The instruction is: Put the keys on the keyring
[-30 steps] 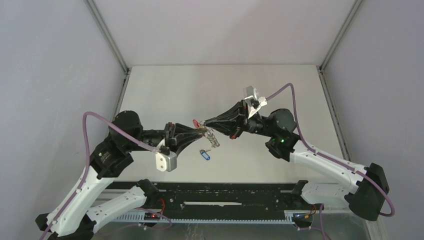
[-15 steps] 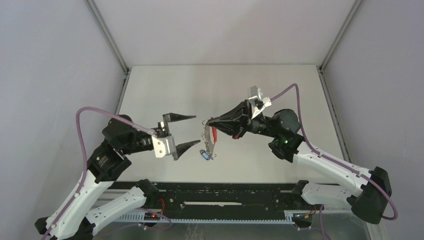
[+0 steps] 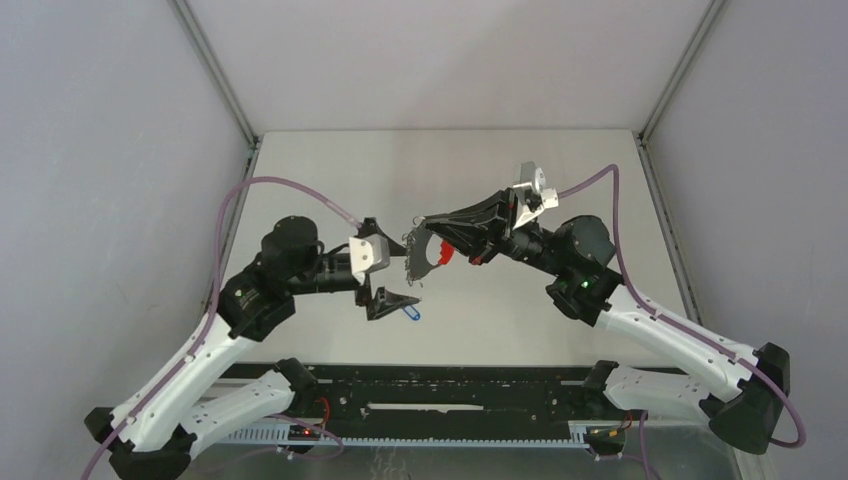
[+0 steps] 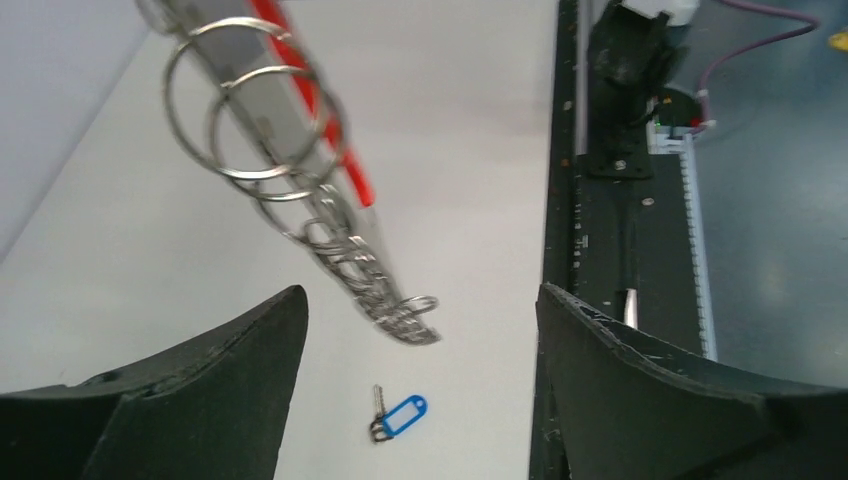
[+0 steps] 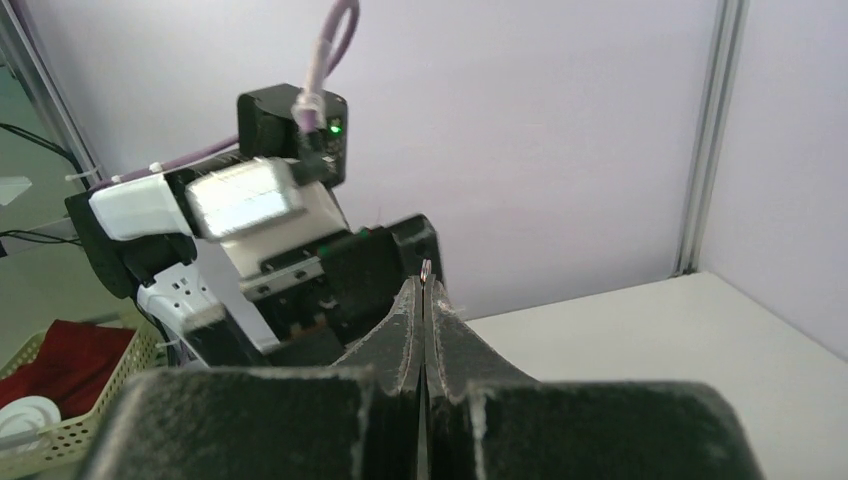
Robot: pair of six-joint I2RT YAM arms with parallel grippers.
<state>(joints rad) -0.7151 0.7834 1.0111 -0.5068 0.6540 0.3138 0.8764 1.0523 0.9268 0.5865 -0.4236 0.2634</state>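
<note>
I'm watching the small blue-tagged key (image 4: pixel 400 417) lying on the white table (image 4: pixel 470 150) beneath my left gripper (image 4: pixel 420 305), whose jaws are gaping empty. Beyond, the grey metal keyring with a red band (image 4: pixel 330 215) is dangling from my clenched right gripper (image 5: pixel 425 290). Held so thinly, it risks swinging loose. A second ago the left was pinching it too.

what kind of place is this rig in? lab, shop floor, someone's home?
Most likely a lab robot cell: a bare white table boxed in by plain grey panels on aluminium posts, with a black mounting rail along the near edge.
</note>
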